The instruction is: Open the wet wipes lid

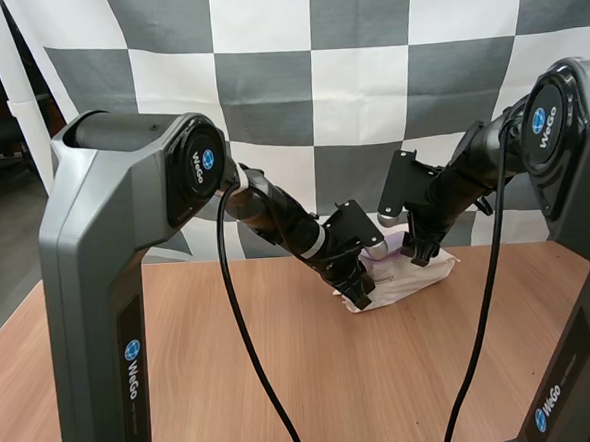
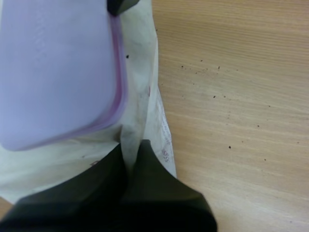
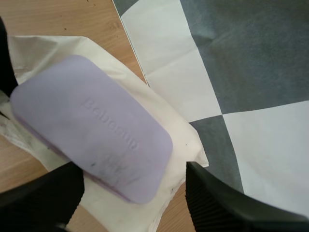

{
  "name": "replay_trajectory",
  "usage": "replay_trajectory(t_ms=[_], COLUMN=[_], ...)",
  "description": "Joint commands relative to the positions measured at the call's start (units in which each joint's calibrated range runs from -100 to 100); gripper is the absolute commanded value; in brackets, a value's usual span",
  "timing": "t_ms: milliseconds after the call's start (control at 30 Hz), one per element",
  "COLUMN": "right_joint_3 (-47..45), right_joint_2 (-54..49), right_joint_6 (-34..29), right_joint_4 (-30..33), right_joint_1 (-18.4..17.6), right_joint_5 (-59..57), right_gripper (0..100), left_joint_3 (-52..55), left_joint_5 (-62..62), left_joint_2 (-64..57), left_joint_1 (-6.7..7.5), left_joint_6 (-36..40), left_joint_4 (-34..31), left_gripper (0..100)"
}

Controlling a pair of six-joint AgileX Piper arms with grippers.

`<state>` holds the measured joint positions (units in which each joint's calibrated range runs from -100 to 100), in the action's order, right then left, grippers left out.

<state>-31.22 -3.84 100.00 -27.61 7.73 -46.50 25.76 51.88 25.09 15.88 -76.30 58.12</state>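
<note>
I see the wet wipes pack (image 1: 403, 274) mid-frame in the high view, crinkly white film on the wood counter (image 1: 285, 382). Its lid (image 3: 91, 125) is smooth lilac w/ rounded corners, lying flat. My L hand (image 2: 130, 147) pinches the film edge. My R hand (image 3: 131, 186) is wide open astride the lid's end. Open wood runs to the lower frame.

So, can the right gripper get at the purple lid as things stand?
Probably yes: the right gripper, open, straddles one end of the lid with nothing between; the left gripper pinches the pack at its edge.
</note>
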Motion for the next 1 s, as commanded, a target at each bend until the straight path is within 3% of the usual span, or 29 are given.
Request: replay_trajectory(t_ms=[0,67,100,167,233,333,967], right_joint_3=[0.0,0.0,0.0,0.0,0.0,0.0,6.7], right_joint_2=[0.1,0.1,0.1,0.1,0.1,0.1,3.8], right_joint_6=[0.0,0.0,0.0,0.0,0.0,0.0,0.0], right_joint_4=[-0.1,-0.4,-0.8,-2.5,-2.9,-2.9,-12.9], right_joint_1=[-0.2,-0.4,-0.4,-0.4,-0.4,-0.4,-2.0], right_joint_5=[0.0,0.5,1.0,1.2,1.2,1.2,1.3], right_gripper=[100,97,89,67,28,0,0], left_joint_3=[0.0,0.0,0.0,0.0,0.0,0.0,0.0], left_joint_5=[-0.1,-0.1,-0.1,0.5,0.6,0.6,3.7], left_joint_2=[0.0,0.0,0.0,0.0,0.0,0.0,0.0], left_joint_1=[0.00,0.00,0.00,0.00,0.00,0.00,0.00], left_joint_6=[0.0,0.0,0.0,0.0,0.0,0.0,0.6], left_joint_4=[-0.1,-0.1,-0.1,0.0,0.0,0.0,-0.2], left_gripper=[0,0,0,0,0,0,0])
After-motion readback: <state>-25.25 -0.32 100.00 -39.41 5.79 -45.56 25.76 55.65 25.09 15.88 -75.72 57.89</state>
